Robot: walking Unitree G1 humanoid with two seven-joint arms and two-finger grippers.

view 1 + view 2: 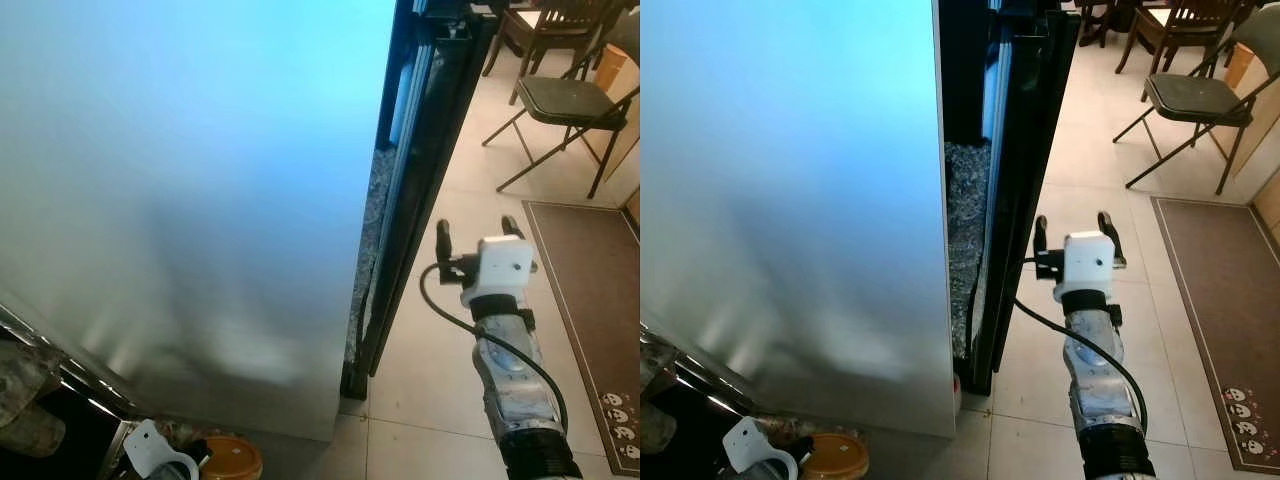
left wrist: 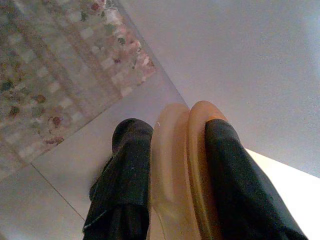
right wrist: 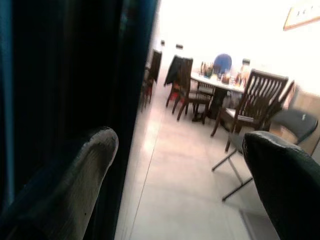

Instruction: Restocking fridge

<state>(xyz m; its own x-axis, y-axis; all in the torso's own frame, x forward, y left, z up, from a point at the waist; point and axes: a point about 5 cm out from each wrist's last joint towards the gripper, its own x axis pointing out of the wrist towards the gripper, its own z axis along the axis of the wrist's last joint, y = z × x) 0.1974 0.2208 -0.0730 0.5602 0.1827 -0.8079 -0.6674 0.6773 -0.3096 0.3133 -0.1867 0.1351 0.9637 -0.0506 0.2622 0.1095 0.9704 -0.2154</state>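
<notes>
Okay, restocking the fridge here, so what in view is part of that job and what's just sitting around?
Job things:
fridge door
orange lid, clamped in the left tool
right tool, open beside the door's edge

Just around:
folding chair
mat
dining table with wooden chairs

The big steel fridge wall [image 1: 190, 190] blocks the whole left side. The right gripper [image 1: 480, 232] has open tiled floor [image 1: 450, 200] around it; a folding chair [image 1: 565, 105] stands well apart.
</notes>
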